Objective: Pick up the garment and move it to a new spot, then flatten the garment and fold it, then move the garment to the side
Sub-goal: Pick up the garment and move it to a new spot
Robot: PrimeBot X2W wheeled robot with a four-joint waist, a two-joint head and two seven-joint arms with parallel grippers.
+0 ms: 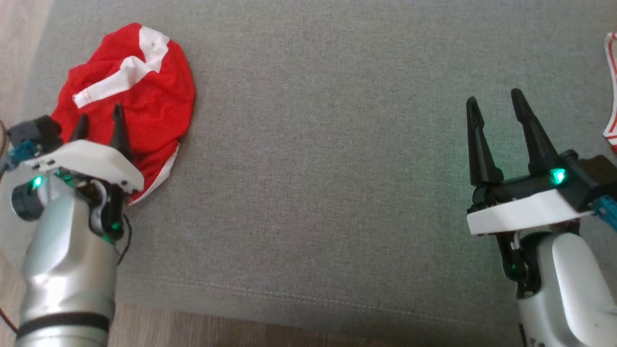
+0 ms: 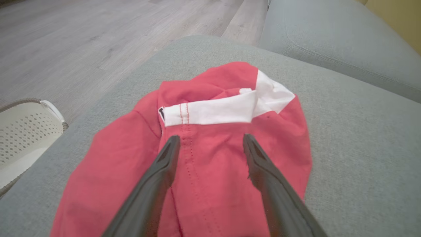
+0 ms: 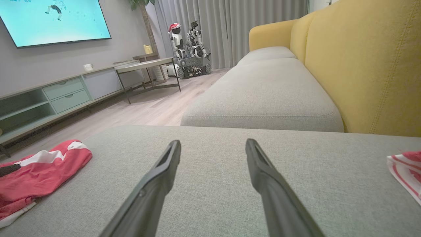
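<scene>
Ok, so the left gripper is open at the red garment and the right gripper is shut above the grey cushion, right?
No: the right gripper is open, not shut; the right wrist view shows its fingers spread above the grey cushion. The left gripper is open at the red garment.

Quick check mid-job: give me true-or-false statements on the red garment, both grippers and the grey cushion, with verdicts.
1. The red garment with white trim lies folded flat. False: it is bunched in a heap on the grey fabric cushion.
2. The left gripper is open, its fingers over the garment. True.
3. The right gripper grips the garment. False: it is open above bare cushion, well apart from the garment.
4. A red-and-white striped cloth lies at the cushion's right side. True.
</scene>
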